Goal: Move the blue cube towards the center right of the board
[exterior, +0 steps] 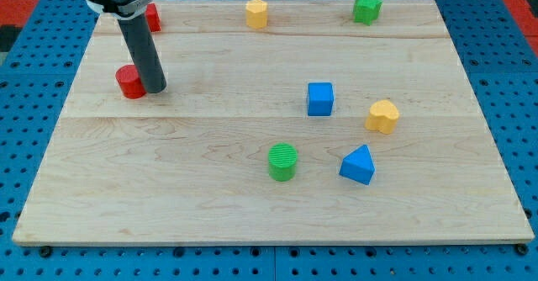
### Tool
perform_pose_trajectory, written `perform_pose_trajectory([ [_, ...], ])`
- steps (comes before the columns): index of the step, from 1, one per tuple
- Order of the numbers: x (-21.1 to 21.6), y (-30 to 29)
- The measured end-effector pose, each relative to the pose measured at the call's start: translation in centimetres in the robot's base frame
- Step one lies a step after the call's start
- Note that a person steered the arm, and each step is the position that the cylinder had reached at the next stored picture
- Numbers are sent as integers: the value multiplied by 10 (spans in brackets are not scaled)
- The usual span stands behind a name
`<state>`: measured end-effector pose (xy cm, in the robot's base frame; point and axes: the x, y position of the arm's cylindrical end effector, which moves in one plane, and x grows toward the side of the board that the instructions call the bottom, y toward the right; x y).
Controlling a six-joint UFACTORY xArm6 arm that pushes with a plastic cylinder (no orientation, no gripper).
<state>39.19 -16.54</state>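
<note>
The blue cube (pixel 320 98) sits on the wooden board (pixel 210 180), a little right of the middle. My tip (pixel 155 88) is far to the cube's left, touching the right side of a red cylinder (pixel 129 82). The dark rod rises from the tip to the view's top left.
A yellow heart-shaped block (pixel 382 116) lies just right of the blue cube. A blue triangular block (pixel 359 165) and a green cylinder (pixel 283 161) lie below it. A yellow hexagonal block (pixel 256 13), a green star (pixel 366 8) and a red block (pixel 153 18) sit along the top edge.
</note>
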Motion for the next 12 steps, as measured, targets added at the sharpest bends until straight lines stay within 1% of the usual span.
perform_pose_trajectory([
  [1,6,20],
  [2,31,60],
  [3,42,138],
  [4,42,194],
  [5,42,196],
  [6,27,214],
  [7,30,219],
  [8,21,238],
  [9,15,284],
  [10,12,298],
  [11,19,304],
  [12,20,326],
])
